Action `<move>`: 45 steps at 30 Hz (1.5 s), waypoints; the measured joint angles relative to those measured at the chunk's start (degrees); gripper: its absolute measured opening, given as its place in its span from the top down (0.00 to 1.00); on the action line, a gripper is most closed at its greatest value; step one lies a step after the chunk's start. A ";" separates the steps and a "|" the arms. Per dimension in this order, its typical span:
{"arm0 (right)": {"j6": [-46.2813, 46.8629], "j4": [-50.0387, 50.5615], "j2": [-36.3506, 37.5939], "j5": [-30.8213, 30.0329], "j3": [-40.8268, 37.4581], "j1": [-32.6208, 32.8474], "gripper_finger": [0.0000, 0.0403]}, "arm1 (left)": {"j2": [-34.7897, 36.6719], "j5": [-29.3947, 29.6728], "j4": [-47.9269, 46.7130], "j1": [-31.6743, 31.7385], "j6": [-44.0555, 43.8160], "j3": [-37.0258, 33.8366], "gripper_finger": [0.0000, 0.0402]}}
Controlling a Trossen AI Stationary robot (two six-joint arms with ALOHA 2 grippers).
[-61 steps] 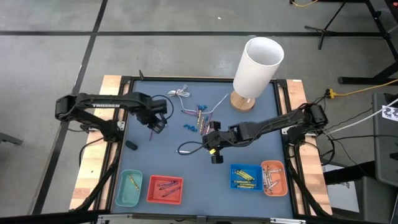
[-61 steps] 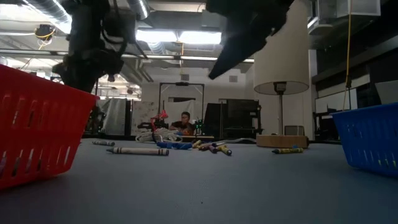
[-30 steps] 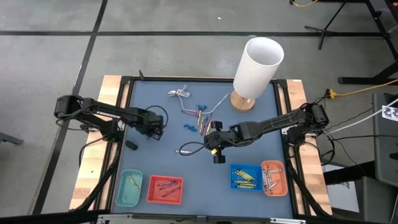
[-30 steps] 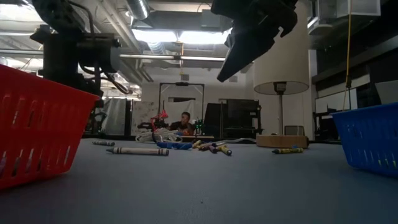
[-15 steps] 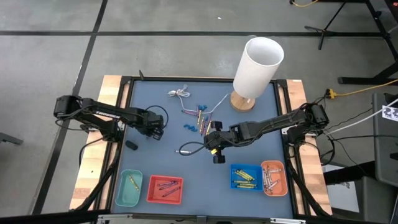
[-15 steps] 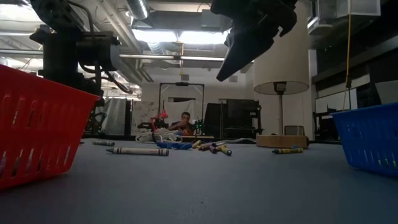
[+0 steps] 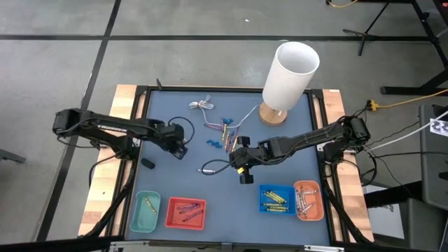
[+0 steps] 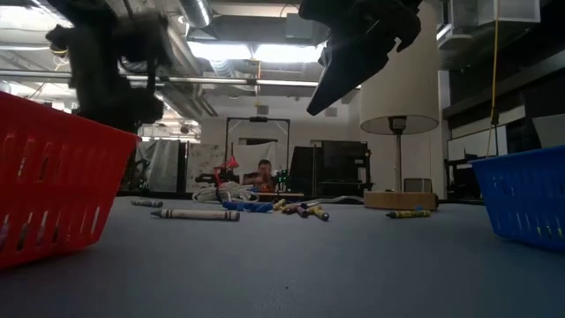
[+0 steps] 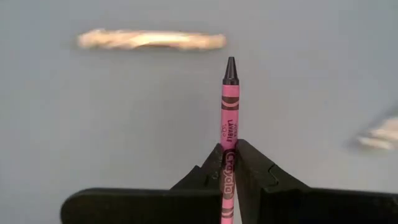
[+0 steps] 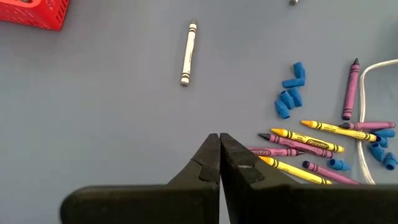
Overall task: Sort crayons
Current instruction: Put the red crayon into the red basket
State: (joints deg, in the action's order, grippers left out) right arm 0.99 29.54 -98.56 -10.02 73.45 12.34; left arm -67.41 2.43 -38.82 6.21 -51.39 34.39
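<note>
1. Your left gripper (image 9: 228,163) is clamped on a pink crayon (image 9: 228,118), whose long axis runs straight out ahead between the fingers.
2. In the overhead view that gripper (image 7: 179,149) sits over the table's left side; the red bin (image 7: 186,213) lies toward the front edge, just right of the green bin (image 7: 145,213).
3. Judging by colour, the red bin is its likely home, a short carry over open mat.
4. Your right gripper (image 10: 219,158) is pinched shut on nothing, nearer the loose crayons (image 10: 298,146) beside the blue bits (image 10: 290,93).
5. The lamp (image 7: 288,78) stands well apart at the back.
</note>
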 joint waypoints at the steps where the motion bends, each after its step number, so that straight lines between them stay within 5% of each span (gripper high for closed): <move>1: 0.00 0.00 0.00 -0.02 0.00 0.01 0.99 | 0.91 -1.33 0.99 -0.60 0.74 0.53 0.99; 6: 0.00 -0.02 0.00 -0.02 0.00 0.01 0.99 | 2.91 -7.36 8.80 -6.26 2.35 1.40 0.99; 12: 0.00 -0.59 0.00 0.00 0.00 0.00 0.99 | 2.74 -7.39 25.45 -17.39 2.53 1.55 0.99; 22: 0.00 -3.32 0.00 -0.02 0.00 0.00 0.99 | 1.96 3.62 32.06 -36.67 2.22 1.55 0.99; 28: 0.00 -3.37 0.00 -0.02 0.00 0.00 0.99 | -1.75 5.43 32.38 -44.81 2.14 1.55 0.99; 45: 0.00 -3.34 0.00 0.00 0.00 0.00 0.99 | -14.22 7.46 40.36 -50.87 2.22 1.55 0.99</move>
State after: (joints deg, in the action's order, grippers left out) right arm 0.99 26.20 -98.56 -10.02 73.45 12.34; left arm -81.62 9.89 1.54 -44.66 -49.17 35.94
